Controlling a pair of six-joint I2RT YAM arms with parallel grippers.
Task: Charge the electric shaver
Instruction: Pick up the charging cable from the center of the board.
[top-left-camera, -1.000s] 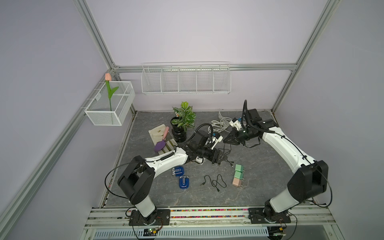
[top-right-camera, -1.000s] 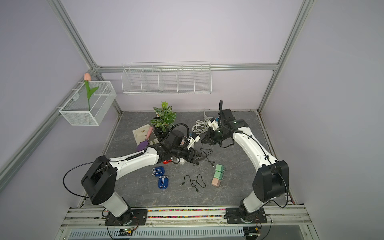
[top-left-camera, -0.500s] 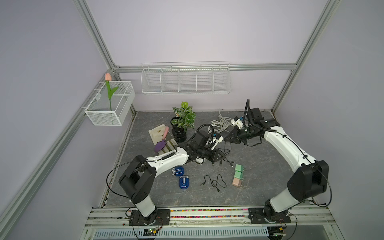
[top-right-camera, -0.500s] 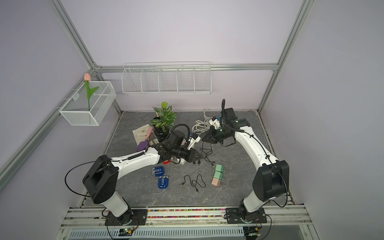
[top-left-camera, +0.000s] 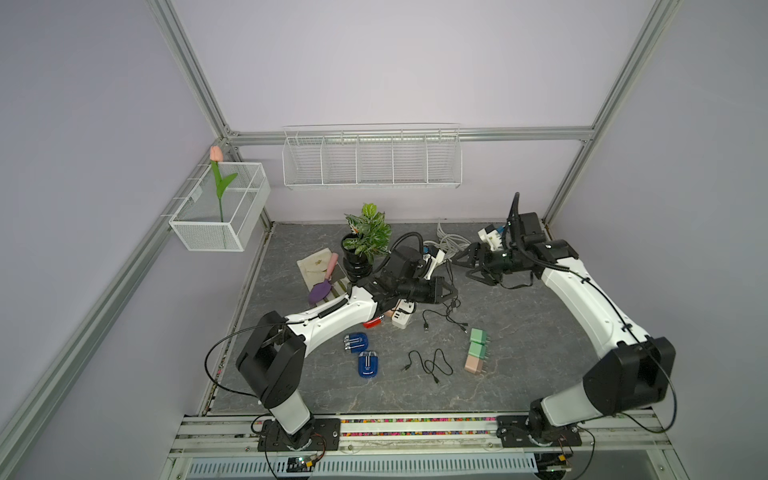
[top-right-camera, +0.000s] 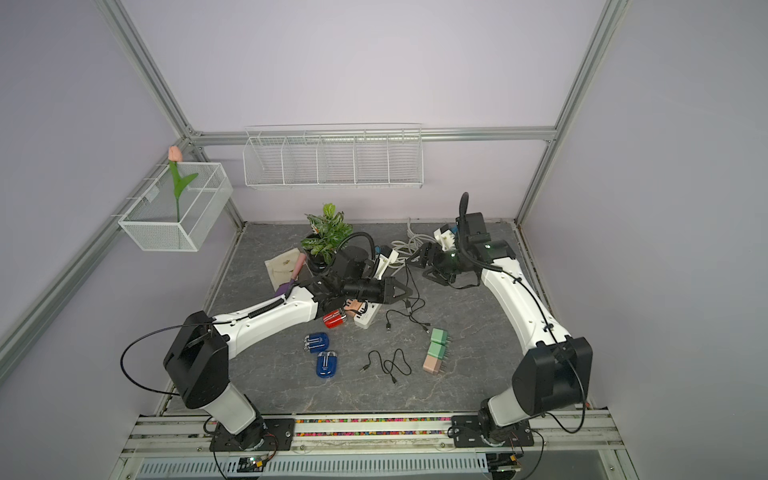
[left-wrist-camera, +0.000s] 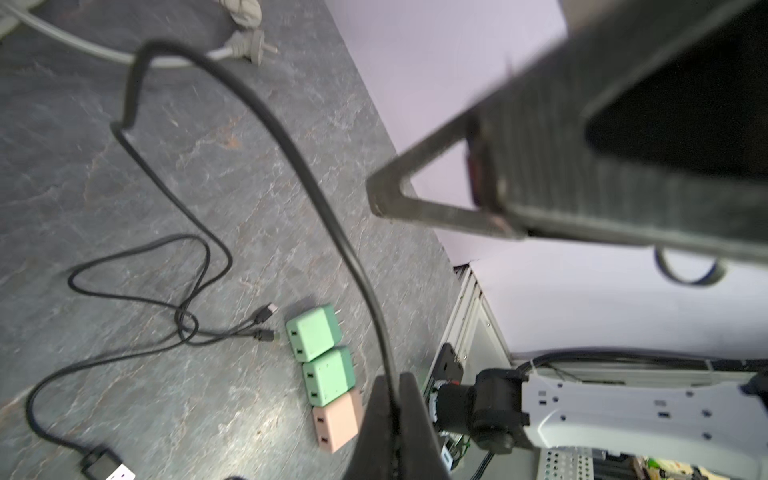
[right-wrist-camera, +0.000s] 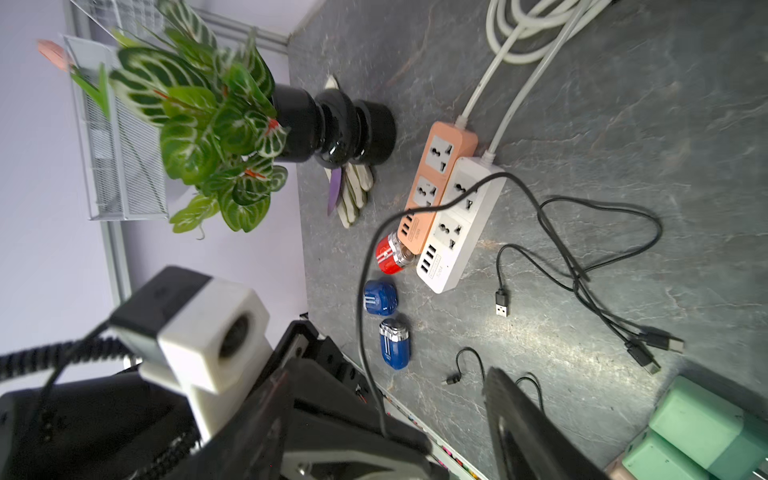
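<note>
Three electric shavers lie left of the power strips: a red one (top-left-camera: 374, 323) (right-wrist-camera: 388, 258) against the strips' end and two blue ones (top-left-camera: 356, 343) (top-left-camera: 368, 364) nearer the front. My left gripper (top-left-camera: 451, 291) (left-wrist-camera: 392, 382) hovers above the white power strip (top-left-camera: 403, 316) (right-wrist-camera: 457, 224), shut on a thin black charging cable (left-wrist-camera: 332, 216) (right-wrist-camera: 365, 270). The cable's other ends trail on the table (right-wrist-camera: 656, 349). My right gripper (top-left-camera: 465, 266) (right-wrist-camera: 390, 399) hangs open just behind, its jaws clear of the left gripper's tip, holding nothing.
An orange power strip (right-wrist-camera: 436, 183) lies beside the white one, white cords coiled behind (top-left-camera: 451, 241). A potted plant (top-left-camera: 365, 245) stands at the back. Two green charger cubes and a pink one (top-left-camera: 477, 351) (left-wrist-camera: 328, 376) sit to the right, a second black cable (top-left-camera: 428, 365) in front.
My left gripper closed on the black cable. My right gripper, shut a second ago, has opened and let go of it, staying close by.
</note>
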